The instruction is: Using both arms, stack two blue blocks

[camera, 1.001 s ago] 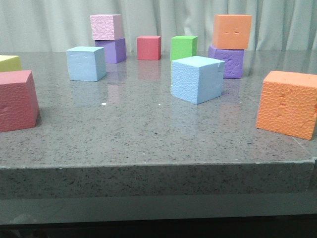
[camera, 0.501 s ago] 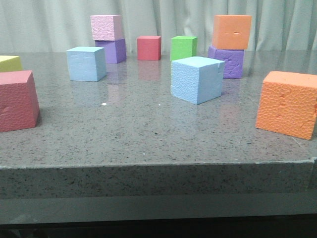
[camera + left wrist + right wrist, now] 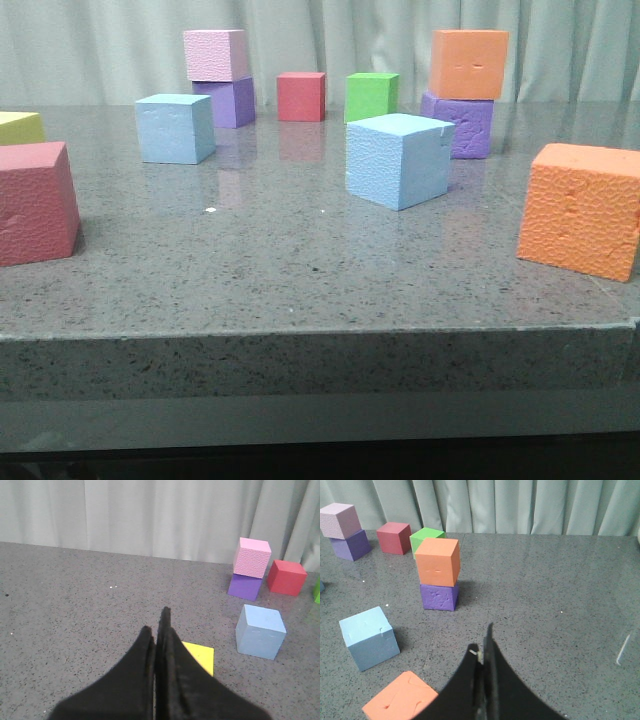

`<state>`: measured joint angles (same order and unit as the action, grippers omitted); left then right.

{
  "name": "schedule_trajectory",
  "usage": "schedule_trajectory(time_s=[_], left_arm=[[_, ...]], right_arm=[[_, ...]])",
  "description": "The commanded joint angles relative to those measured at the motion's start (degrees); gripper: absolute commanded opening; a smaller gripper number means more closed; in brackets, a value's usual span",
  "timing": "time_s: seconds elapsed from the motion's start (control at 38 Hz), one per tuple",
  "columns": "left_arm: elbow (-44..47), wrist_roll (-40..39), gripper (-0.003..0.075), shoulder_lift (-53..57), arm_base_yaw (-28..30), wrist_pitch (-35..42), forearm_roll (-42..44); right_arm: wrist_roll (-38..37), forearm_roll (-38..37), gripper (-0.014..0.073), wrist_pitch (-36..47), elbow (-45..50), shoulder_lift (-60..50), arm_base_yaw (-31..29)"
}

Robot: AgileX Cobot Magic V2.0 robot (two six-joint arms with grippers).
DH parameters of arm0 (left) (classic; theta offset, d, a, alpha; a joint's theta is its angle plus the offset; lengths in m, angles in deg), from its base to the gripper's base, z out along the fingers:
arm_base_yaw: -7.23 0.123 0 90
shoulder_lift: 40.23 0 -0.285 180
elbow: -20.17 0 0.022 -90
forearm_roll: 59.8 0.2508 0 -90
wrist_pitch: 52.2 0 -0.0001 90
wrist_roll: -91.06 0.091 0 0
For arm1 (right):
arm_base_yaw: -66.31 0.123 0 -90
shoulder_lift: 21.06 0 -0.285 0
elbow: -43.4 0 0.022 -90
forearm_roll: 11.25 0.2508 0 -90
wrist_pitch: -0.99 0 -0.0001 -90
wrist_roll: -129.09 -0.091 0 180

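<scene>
Two sky-blue foam cubes rest apart on the grey stone table. The pebbled one sits mid-right and also shows in the right wrist view. The smoother one sits further back at the left and also shows in the left wrist view. Neither arm shows in the front view. My left gripper is shut and empty, above the table, apart from the smoother cube. My right gripper is shut and empty, well apart from the pebbled cube.
A pink cube on a purple one, a red cube and a green cube stand at the back. An orange cube tops a purple one. A large orange cube, a dark red cube and a yellow cube sit nearer.
</scene>
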<state>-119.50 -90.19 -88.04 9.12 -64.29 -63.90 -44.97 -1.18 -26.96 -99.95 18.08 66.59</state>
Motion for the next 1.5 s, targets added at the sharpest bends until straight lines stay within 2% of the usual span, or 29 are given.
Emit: schedule_trajectory(time_s=[0.0,0.24,0.34,0.42,0.58,0.68,0.74,1.0,1.26,1.48], left_arm=[[-2.2,0.1,-0.0020,0.0,0.1,5.8,0.1],[-2.2,0.1,-0.0019,0.0,0.1,8.0,0.1],[-2.2,0.1,0.0029,0.0,0.1,8.0,0.1],[-2.2,0.1,0.0144,0.0,0.1,8.0,0.1],[-2.2,0.1,0.0529,0.0,0.1,8.0,0.1],[-2.2,0.1,0.0697,0.0,0.1,8.0,0.1],[-2.2,0.1,0.0697,0.0,0.1,8.0,0.1],[-2.2,0.1,0.0673,0.0,0.1,8.0,0.1],[-2.2,0.1,0.0673,0.0,0.1,8.0,0.1],[-2.2,0.1,0.0673,0.0,0.1,8.0,0.1]], right_arm=[[-0.1,0.5,-0.0071,4.0,-2.0,0.5,-0.4],[-0.1,0.5,-0.0058,4.0,-2.0,0.5,-0.4],[-0.1,0.5,0.0028,4.0,-2.0,0.5,-0.4],[-0.1,0.5,0.0136,4.0,-2.0,0.5,-0.4],[-0.1,0.5,0.0442,3.9,-2.0,0.5,-0.4],[-0.1,0.5,0.0607,3.9,-2.0,0.5,-0.4],[-0.1,0.5,0.0664,4.0,-2.0,0.5,-0.4],[-0.1,0.6,0.0642,4.2,-2.8,4.0,-0.3],[0.0,0.7,0.0642,0.5,-10.0,17.2,1.8],[1.5,0.7,0.0642,-2.5,-18.7,31.1,8.5]])
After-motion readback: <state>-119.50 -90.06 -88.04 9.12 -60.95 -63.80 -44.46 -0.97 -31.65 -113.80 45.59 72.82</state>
